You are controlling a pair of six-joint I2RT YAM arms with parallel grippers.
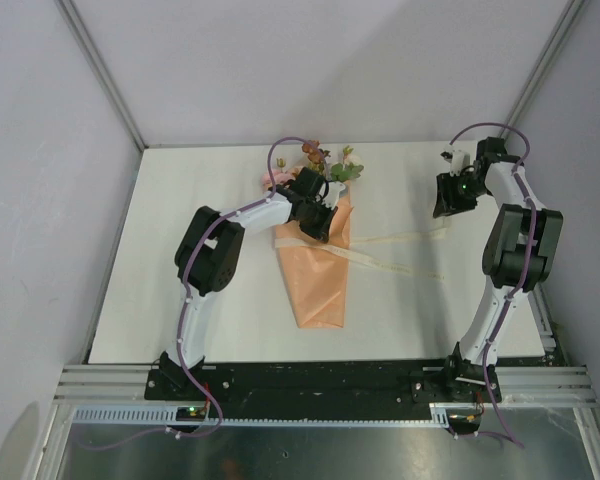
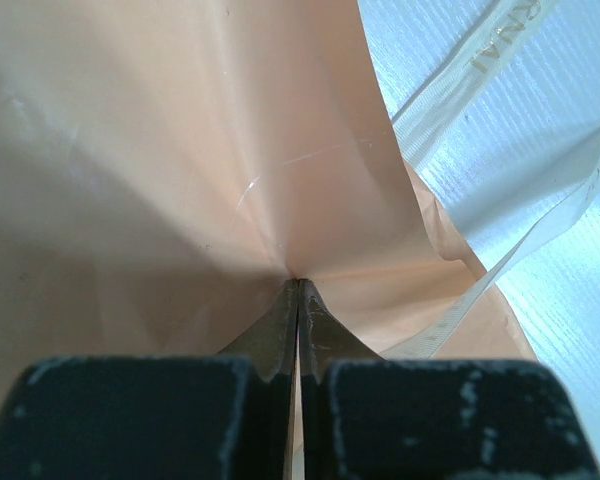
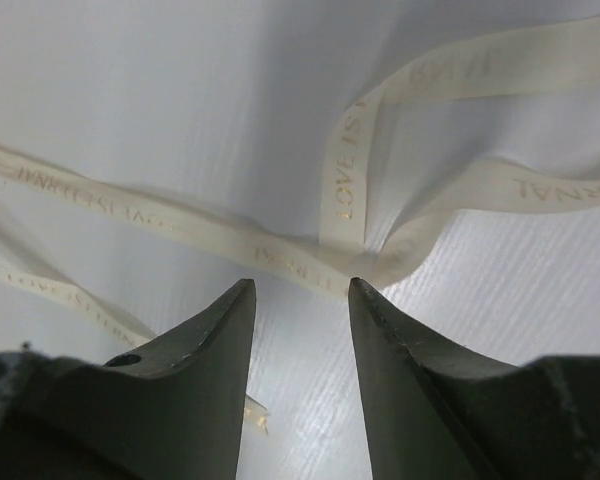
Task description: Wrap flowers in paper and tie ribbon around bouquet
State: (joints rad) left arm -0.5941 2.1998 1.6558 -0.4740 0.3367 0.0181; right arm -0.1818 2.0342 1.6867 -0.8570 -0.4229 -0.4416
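Note:
The bouquet lies in the middle of the white table (image 1: 160, 300). It is a peach paper (image 1: 318, 285) cone with the flowers (image 1: 325, 160) sticking out at its far end. My left gripper (image 1: 318, 228) is shut, tips pressed into the upper cone. In the left wrist view the paper (image 2: 180, 150) creases toward the left gripper (image 2: 298, 283); whether a fold is caught does not show. The cream ribbon (image 1: 400, 240) trails right from under the cone. My right gripper (image 1: 445, 205) hovers open just above the looped ribbon (image 3: 345, 180), and the right gripper (image 3: 300, 285) has nothing between its fingers.
Two strands of ribbon (image 2: 480, 60) run across the table to the right of the cone. Grey walls close in the table at the back and both sides. A metal rail (image 1: 330, 380) carrying both arm bases runs along the near edge.

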